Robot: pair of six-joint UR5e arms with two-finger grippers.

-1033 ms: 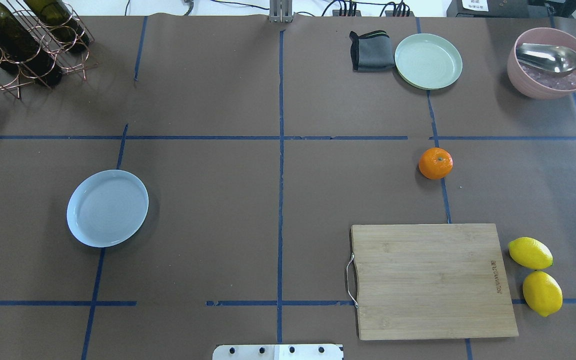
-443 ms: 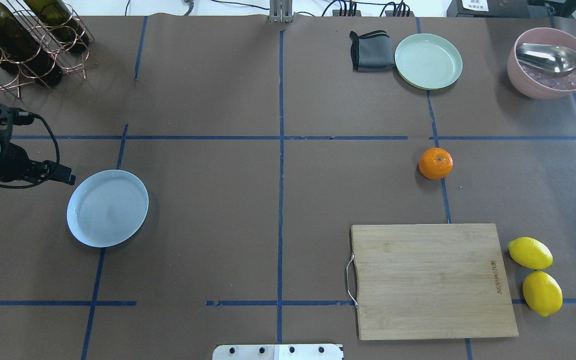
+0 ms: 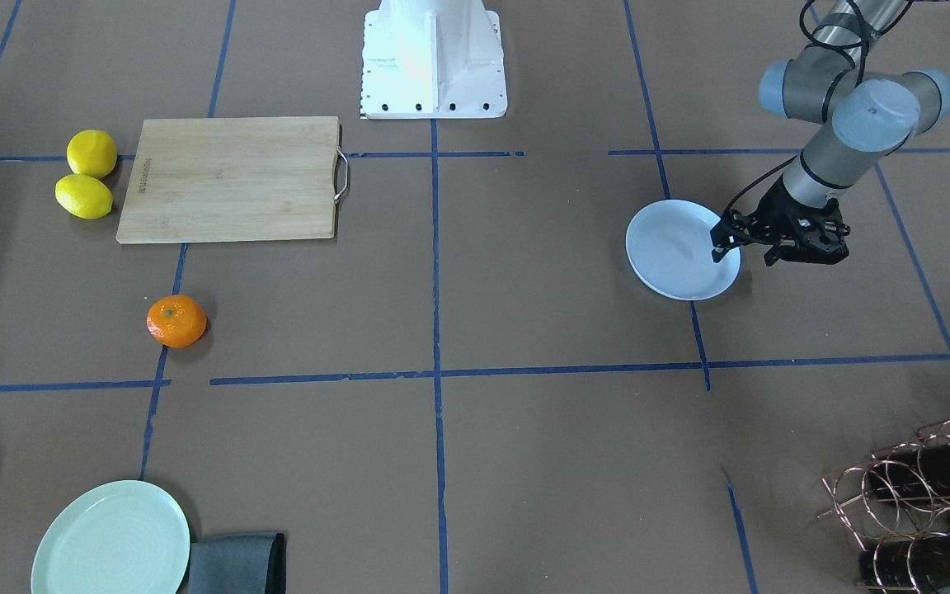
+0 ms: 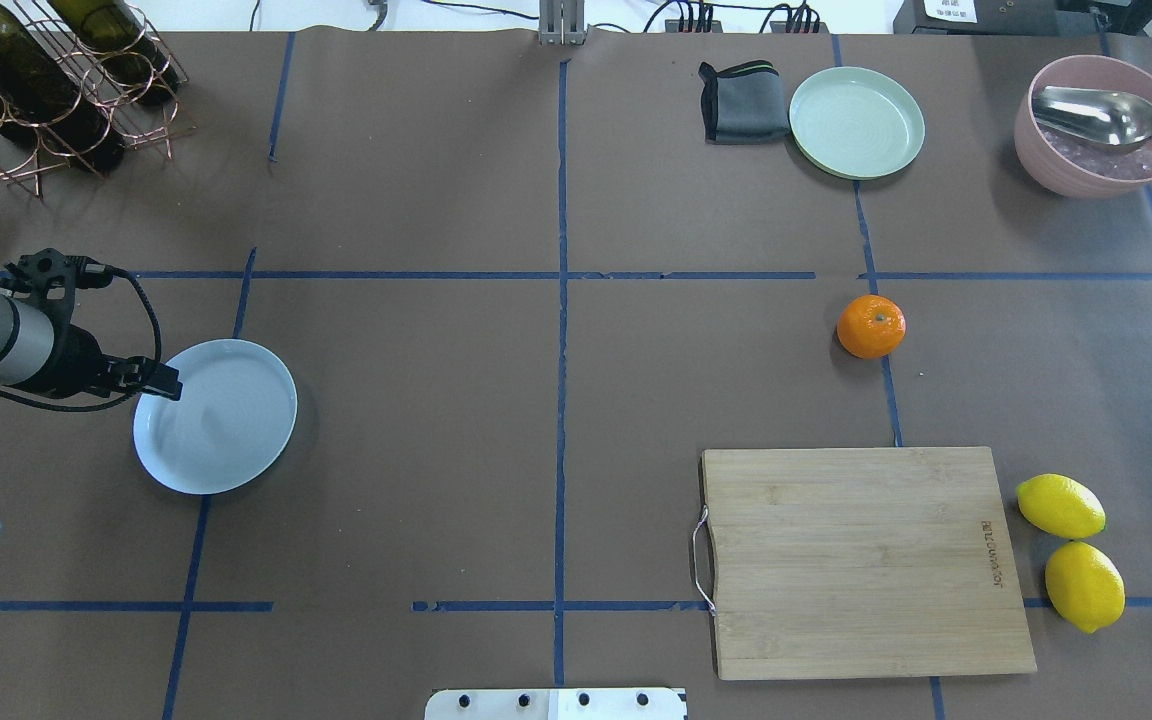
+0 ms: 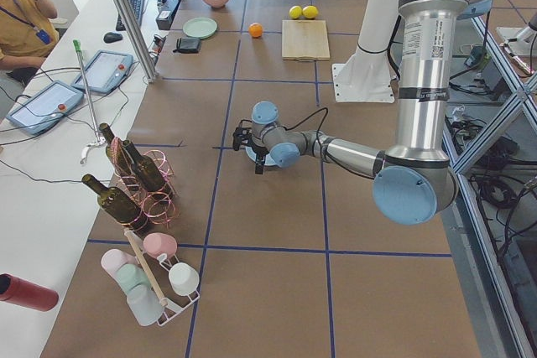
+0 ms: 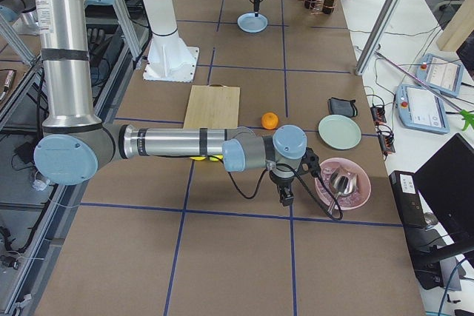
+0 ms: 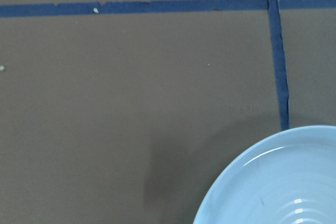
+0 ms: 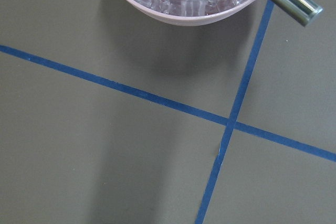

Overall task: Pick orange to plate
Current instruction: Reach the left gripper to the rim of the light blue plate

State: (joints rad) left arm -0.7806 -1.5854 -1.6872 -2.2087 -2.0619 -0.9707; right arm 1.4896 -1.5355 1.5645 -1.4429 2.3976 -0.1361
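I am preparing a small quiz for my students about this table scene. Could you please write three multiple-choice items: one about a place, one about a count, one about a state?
1. Where does the orange lie?
A) on the wooden board
B) on the bare table, beside a blue tape line
C) in the pink bowl

2. How many lemons are there?
A) one
B) two
C) three

3. The white plate is:
A) empty
B) holding fruit
C) upside down

Answers:
1 B, it sits on the brown surface next to the tape.
2 B, two lie side by side.
3 A, nothing lies in it.
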